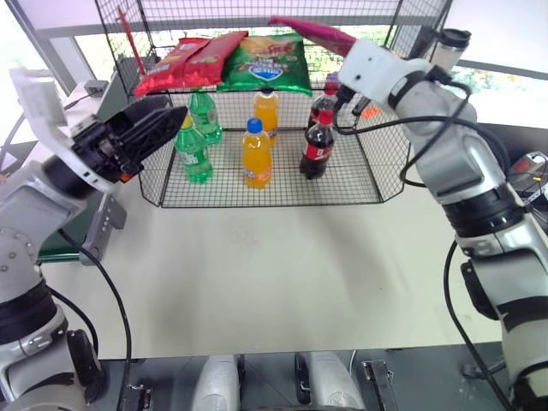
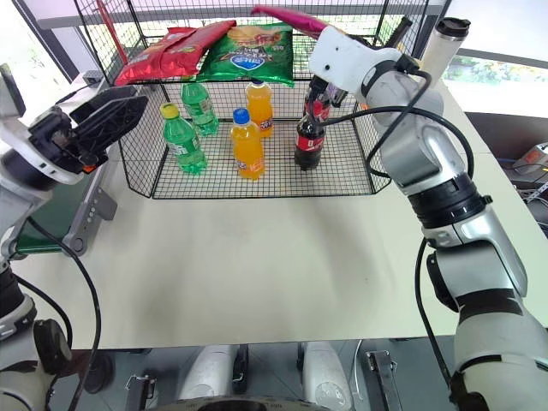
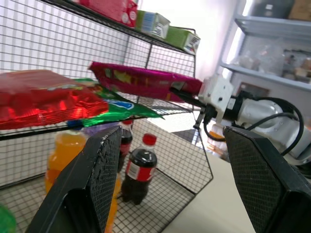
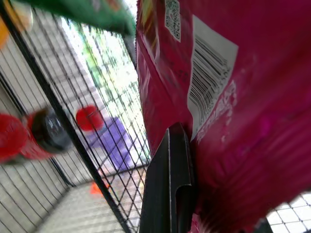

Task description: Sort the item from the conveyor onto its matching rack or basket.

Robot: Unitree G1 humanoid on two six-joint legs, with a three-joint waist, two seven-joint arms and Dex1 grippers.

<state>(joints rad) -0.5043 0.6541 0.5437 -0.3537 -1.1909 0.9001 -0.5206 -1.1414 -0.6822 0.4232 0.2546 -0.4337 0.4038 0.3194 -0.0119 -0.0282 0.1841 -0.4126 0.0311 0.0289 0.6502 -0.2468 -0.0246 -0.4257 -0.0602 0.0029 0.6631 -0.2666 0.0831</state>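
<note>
My right gripper [image 3: 179, 92] is shut on one end of the item, a glossy magenta-pink snack bag [image 1: 310, 32] with a white barcode patch [image 4: 209, 77]. It holds the bag flat at the right end of the upper tier of the black wire-mesh rack [image 1: 368, 163], beside a green snack bag [image 1: 267, 64] and red snack bags [image 1: 184, 62] lying there. My left gripper [image 1: 169, 118] is open and empty at the rack's left side, apart from it. The conveyor's dark green belt [image 2: 41, 233] and grey frame show at the far left.
Green, orange and cola bottles [image 1: 318, 147] stand on the rack's lower tier. A shelf with boxes [image 3: 155, 22] runs above the rack. A lidded tumbler [image 1: 449, 44] stands behind my right arm. The white table [image 1: 274, 274] lies in front.
</note>
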